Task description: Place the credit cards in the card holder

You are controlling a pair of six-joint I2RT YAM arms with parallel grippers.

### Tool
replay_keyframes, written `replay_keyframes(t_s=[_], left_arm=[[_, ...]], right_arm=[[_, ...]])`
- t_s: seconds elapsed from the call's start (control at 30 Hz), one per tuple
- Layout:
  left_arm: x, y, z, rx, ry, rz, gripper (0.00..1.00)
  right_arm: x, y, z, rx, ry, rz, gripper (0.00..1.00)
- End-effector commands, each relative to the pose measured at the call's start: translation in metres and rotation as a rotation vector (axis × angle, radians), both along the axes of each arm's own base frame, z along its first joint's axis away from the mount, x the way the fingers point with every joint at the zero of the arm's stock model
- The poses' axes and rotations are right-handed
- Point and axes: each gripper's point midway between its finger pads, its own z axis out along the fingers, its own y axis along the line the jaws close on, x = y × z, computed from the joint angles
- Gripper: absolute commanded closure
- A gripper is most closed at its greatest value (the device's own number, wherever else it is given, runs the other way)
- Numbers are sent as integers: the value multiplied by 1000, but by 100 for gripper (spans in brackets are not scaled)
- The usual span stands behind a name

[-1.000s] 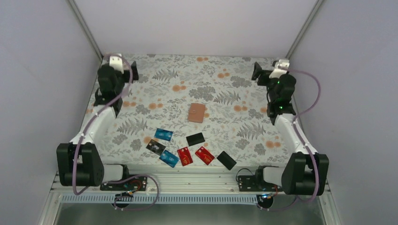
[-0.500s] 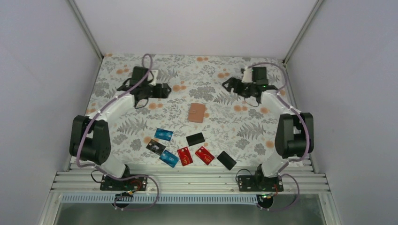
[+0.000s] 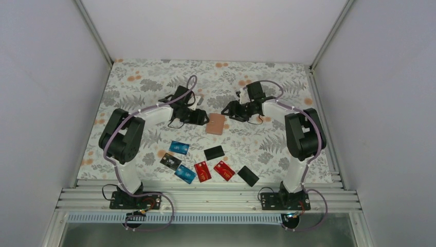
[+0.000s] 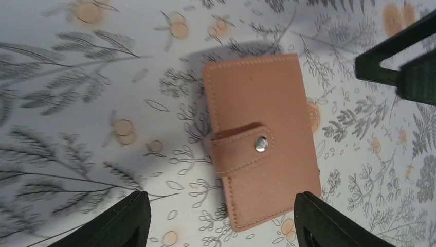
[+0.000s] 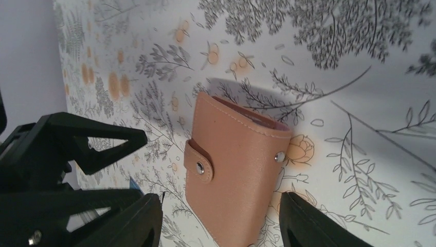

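- The flowered table cloth (image 3: 154,92) holds everything, and both arms reach in over its middle.
- The left gripper (image 3: 203,118) and the right gripper (image 3: 226,110) hang on either side of the card holder (image 3: 215,124). Each has its jaws spread and nothing pinched. From the wrist cameras I cannot tell whether any finger touches the leather.
- The card holder lies flat near the middle of the cloth. It is folded closed, with its strap (image 4: 241,149) snapped down.
- Seven credit cards (image 3: 202,171) lie loose in a ragged row nearer the arm bases, well apart from the holder: two blue, two red, three black. None is inside, so I would say the job has barely begun. The holder has yet to be opened and every card is left to place.
- The strap's stud (image 4: 261,144) is plain metal. The leather shows no brand, and the pale marks on the cards are too small to read.
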Motion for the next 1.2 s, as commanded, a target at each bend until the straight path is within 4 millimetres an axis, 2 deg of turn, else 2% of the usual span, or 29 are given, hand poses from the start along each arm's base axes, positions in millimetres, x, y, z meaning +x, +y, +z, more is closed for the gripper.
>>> replay_keyframes(t_s=[0.0, 0.23, 0.4, 0.5, 0.63, 0.7, 0.9, 1.07, 1.17], left_arm=[[0, -19, 4, -31, 1, -29, 32], [-8, -19, -19, -26, 33, -36, 37], [-12, -20, -28, -36, 48, -40, 39], [-13, -20, -29, -39, 50, -40, 39], [-11, -15, -21, -26, 11, -16, 39], [-9, -12, -10, -25, -26, -3, 38], [-8, -5, 28, -46, -134, 21, 32], [-12, 1, 70, -97, -227, 29, 22], [-17, 4, 94, -139, -279, 22, 15]], right_arm=[[-12, 11, -15, 3, 73, 17, 44], [-22, 21, -46, -18, 135, 47, 52], [-28, 27, -61, -12, 170, 72, 58], [-28, 29, -63, -1, 171, 80, 71], [-25, 32, -58, 9, 158, 97, 90], [-23, 34, -51, 19, 141, 105, 95], [-22, 42, -24, 78, 81, 157, 96], [-23, 47, 13, 132, 7, 202, 96], [-26, 51, 44, 181, -47, 239, 95]])
